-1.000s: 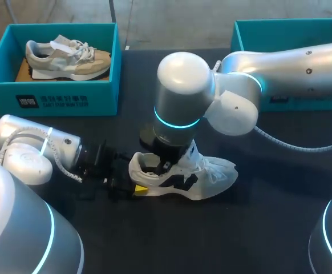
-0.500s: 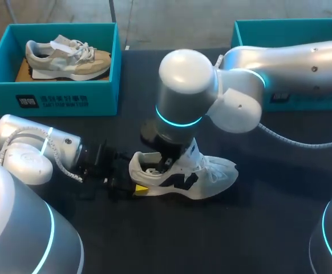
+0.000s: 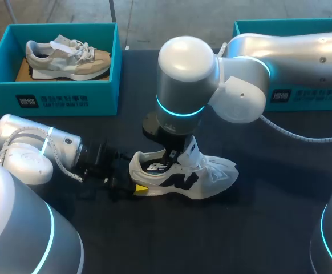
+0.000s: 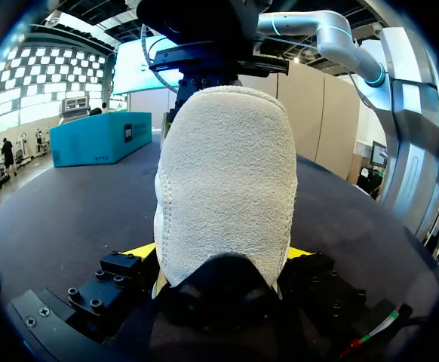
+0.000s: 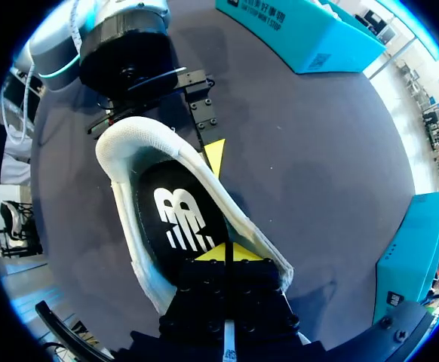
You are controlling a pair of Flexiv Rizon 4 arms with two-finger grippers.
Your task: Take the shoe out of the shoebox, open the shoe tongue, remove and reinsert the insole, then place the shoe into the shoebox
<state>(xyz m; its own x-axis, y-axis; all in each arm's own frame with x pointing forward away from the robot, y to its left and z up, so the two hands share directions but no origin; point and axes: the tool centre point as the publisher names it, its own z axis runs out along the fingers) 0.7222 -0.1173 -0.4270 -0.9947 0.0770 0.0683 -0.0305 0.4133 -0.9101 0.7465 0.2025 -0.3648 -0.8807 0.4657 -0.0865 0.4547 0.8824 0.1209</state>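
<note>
Sneaker, white suede w/ black logo (image 3: 183,174), on dark surface (image 3: 257,228), toe at 3 o'clock. Left jaws clamp heel; right jaws narrow, inside over black insole (image 5: 178,219). Step prob. insole removal; next: pinch edge, lift.

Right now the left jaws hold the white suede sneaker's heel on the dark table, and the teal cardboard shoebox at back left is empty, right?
No. The teal cardboard shoebox at back left is not empty: the head view shows a beige sneaker lying in it. The rest stands: the left jaws hold the white suede sneaker by its heel on the dark table.
</note>
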